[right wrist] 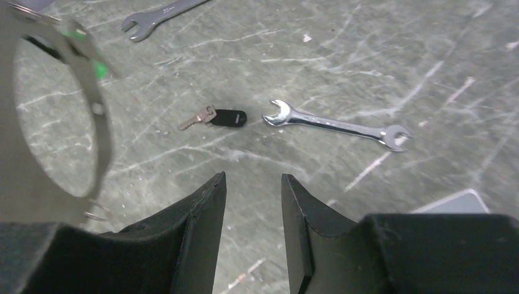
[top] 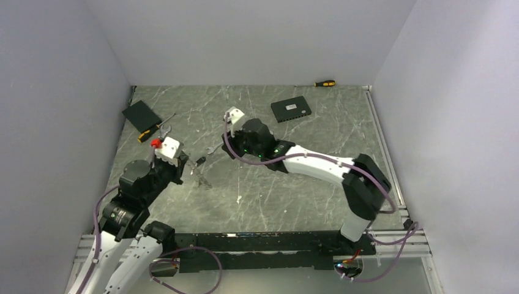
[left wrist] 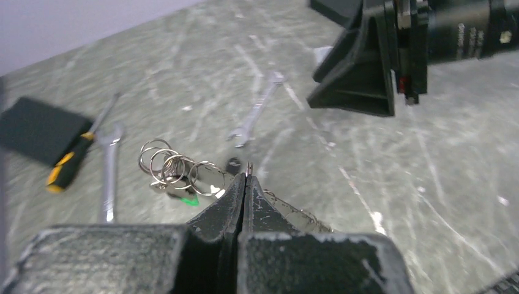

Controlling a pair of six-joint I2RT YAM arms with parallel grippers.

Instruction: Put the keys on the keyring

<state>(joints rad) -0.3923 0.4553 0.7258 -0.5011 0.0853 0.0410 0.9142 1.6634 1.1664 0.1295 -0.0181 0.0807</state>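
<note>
My left gripper (left wrist: 246,174) is shut on the thin wire of the keyring (left wrist: 292,211) and holds it high above the table. Small rings, keys and a green tag (left wrist: 174,173) hang on the loop to the left of my fingers. In the right wrist view the loop (right wrist: 101,125) looms blurred at the left edge. A loose silver key with a black tag (right wrist: 215,116) lies on the table ahead of my right gripper (right wrist: 253,184), which is open and empty above it. The same key shows in the top view (top: 200,161), between the two grippers.
A small silver wrench (right wrist: 335,125) lies right of the loose key. A second wrench (left wrist: 109,166), a yellow-handled screwdriver (left wrist: 68,162) and a flat black box (left wrist: 33,127) lie at the left. A black device (top: 291,109) and another screwdriver (top: 324,83) lie at the back.
</note>
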